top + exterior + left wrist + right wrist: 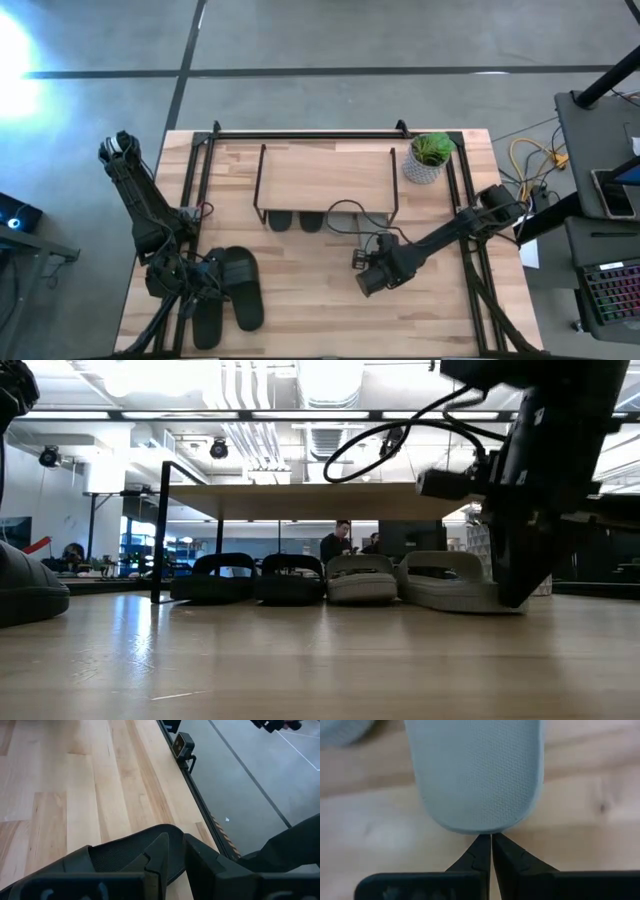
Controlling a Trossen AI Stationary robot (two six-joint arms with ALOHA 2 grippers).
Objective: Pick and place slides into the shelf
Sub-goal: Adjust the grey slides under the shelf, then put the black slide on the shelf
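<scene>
The right gripper (491, 840), fingers closed on nothing, is touching the heel of the pale grey rubber slide (477, 770); its long axis is running straight ahead toward the low wooden-topped wire shelf (326, 178).

The left gripper (172, 851) is hanging empty above the black rubber slides.

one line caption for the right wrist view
Right gripper, fingers shut, touching the heel edge of a pale grey slide on the table.

Left gripper (200, 290) raised, right gripper (366, 272) fingers closed
</scene>
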